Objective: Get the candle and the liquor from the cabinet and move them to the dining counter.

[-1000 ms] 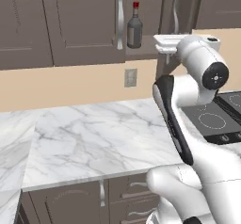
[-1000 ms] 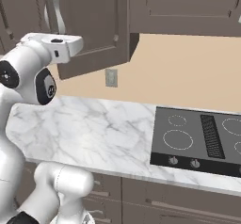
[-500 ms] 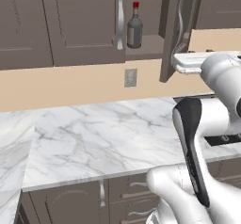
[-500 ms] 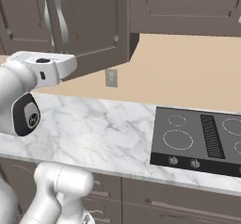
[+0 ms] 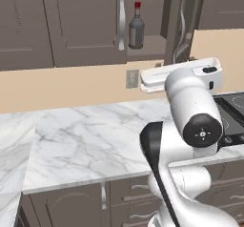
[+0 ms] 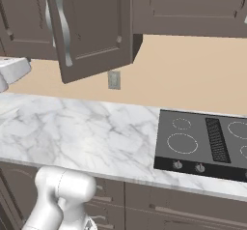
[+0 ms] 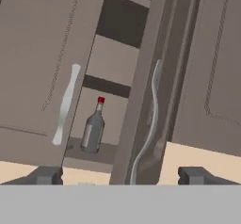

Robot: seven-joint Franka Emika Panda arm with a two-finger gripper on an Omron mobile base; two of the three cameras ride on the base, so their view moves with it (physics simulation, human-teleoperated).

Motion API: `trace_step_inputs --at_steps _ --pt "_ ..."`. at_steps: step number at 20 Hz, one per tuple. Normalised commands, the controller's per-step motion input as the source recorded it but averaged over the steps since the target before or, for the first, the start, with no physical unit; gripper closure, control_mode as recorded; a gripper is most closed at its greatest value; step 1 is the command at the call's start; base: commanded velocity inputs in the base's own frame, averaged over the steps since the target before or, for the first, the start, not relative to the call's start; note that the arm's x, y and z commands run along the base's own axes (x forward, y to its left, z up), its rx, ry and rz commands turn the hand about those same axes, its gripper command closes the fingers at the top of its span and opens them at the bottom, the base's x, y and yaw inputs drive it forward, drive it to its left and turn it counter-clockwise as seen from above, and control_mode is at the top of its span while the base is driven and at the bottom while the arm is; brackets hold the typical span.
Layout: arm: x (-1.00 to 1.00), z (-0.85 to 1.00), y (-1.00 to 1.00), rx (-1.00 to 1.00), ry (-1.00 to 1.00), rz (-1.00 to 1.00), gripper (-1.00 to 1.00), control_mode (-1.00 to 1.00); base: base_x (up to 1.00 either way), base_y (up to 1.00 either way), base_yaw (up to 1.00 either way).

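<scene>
End effector [image 7: 120,175] spread wide, holding nothing; liquor [image 5: 137,26] upright in cabinet [image 5: 86,21], red cap up.

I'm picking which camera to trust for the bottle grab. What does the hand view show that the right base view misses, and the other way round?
Hand view: the liquor bottle with its red cap, standing on the bottom shelf inside the open cabinet, and two open fingers at the bottom edge.

Right base view: the black cooktop, the marble worktop and the wall outlet; here the open door blocks the cabinet's inside.

Both: the dark brown cabinet doors with their long curved silver handles.
</scene>
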Motion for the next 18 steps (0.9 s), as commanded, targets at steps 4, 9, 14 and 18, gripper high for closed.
trace_step_inputs --at_steps 4,9,14,18 --pt "0.19 -0.06 0.64 -0.16 0.18 -0.34 -1.0 -1.0 0.0 0.0 0.0" --pt "0.68 -0.12 0.24 -0.15 0.23 -0.37 -1.0 -1.0 0.0 0.0 0.0" --pt "0.8 -0.11 0.06 -0.14 0.16 -0.27 -1.0 -1.0 0.0 0.0 0.0" --pt "0.67 -0.13 -0.15 -0.09 0.15 -0.13 -1.0 -1.0 0.0 0.0 0.0"
